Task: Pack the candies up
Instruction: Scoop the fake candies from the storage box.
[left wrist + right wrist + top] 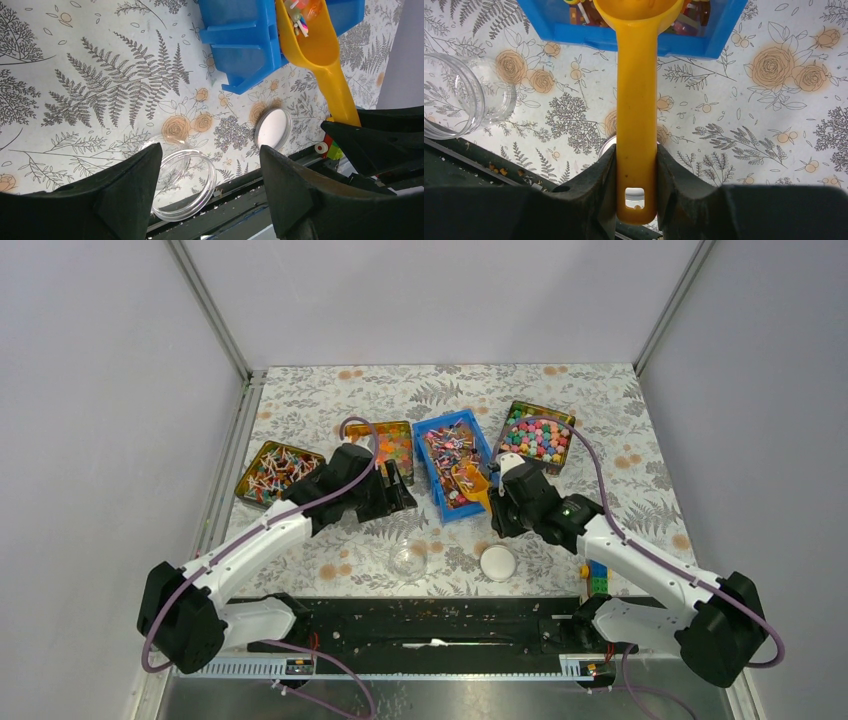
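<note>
The candies [450, 445] are tiny twist-wrapped sweets filling a blue bin [436, 495] at the table's middle. My right gripper [497, 505] is shut on the handle of an orange scoop [472, 483]; the wrist view shows the handle [636, 115] pinched between both fingers [596, 175]. The scoop's bowl [305, 25] rests over the bin's near end with a few candies [299, 20] in it. My left gripper [403, 490] is open and empty, hovering left of the bin. In its wrist view the left gripper [210, 150] stands above a clear empty jar [182, 177].
The clear jar [408, 560] and a white lid [498, 561] lie near the front edge. Three tins stand at the back: stick sweets [275, 470], orange-yellow jellies [392, 445], pastel sweets [538, 435]. Toy bricks [597, 575] sit at front right.
</note>
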